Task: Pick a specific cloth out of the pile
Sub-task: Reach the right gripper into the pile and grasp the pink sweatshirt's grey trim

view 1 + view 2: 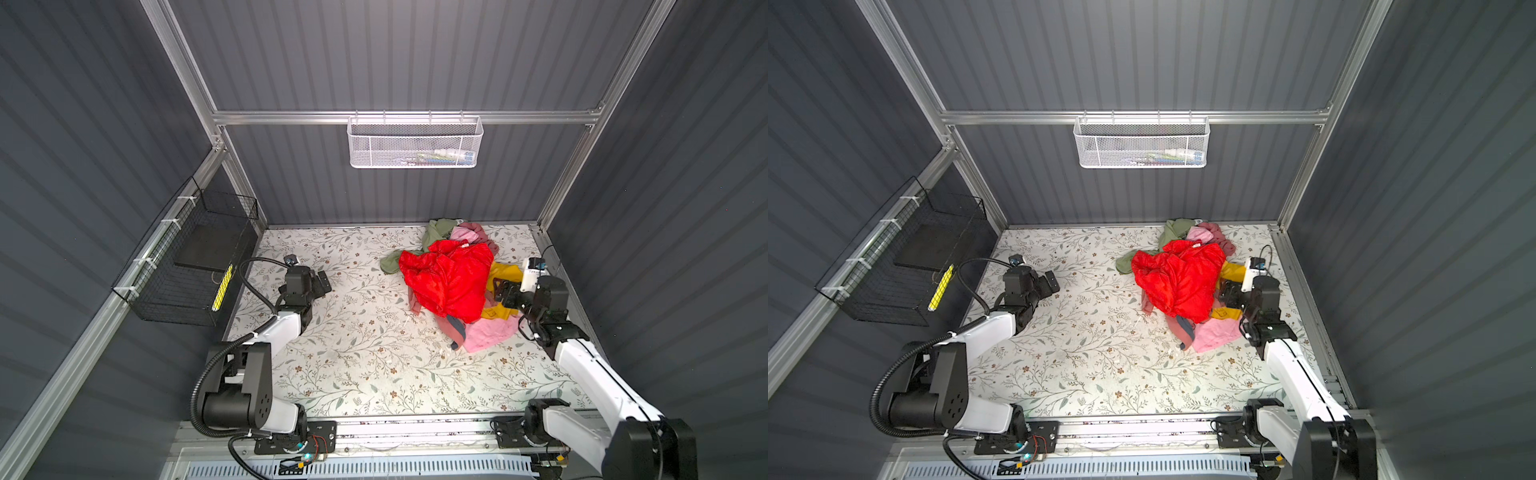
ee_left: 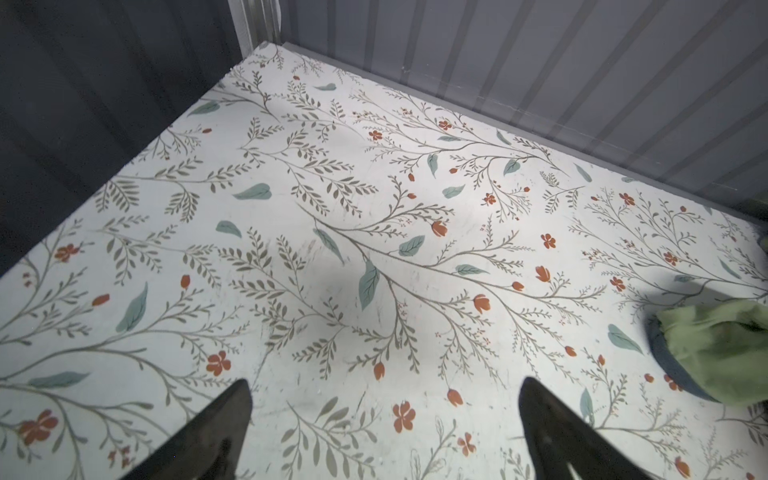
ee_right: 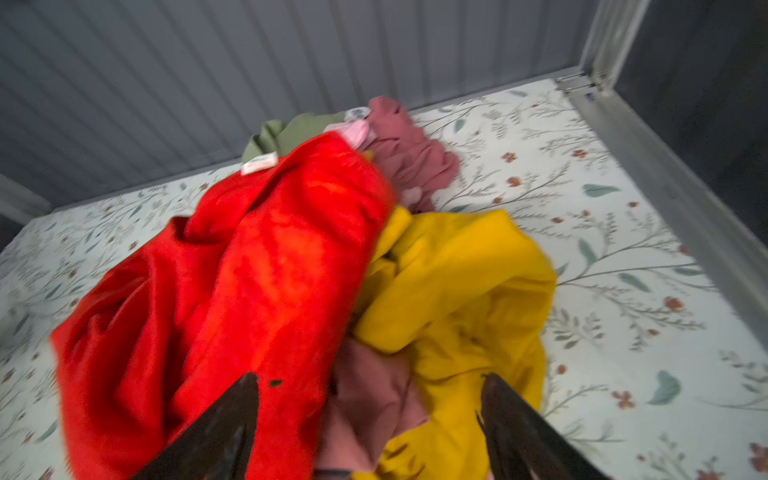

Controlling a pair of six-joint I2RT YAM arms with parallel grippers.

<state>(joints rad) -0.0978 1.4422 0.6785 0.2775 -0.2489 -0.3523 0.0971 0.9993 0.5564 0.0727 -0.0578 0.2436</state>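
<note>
Take the far wall as 12 o'clock on the floral tabletop (image 1: 353, 365). The pile (image 1: 1183, 286) lies toward 2 o'clock. Nearest you, at the pile's 6 o'clock edge, lies the cloth (image 1: 449, 326). It is salmon-pink with blue-grey trim, partly under the bright red garment (image 1: 446, 278) and touching the light-pink garment (image 1: 488, 334). The left gripper (image 1: 323, 282) stands at 9 o'clock, well apart from the pile, with its jaws spread wide over bare tabletop and holding nothing. The right gripper (image 1: 498, 291) is at the pile's 3 o'clock edge over the mustard yellow garment (image 1: 505, 272). Its jaws stand apart, with a salmon fold between them that is not pinched. At the pile's 12 o'clock lie the olive green garment (image 1: 436, 232) and the dusty rose garment (image 1: 478, 232). Beyond them, a white mesh basket (image 1: 415, 143) hangs on the wall.
</note>
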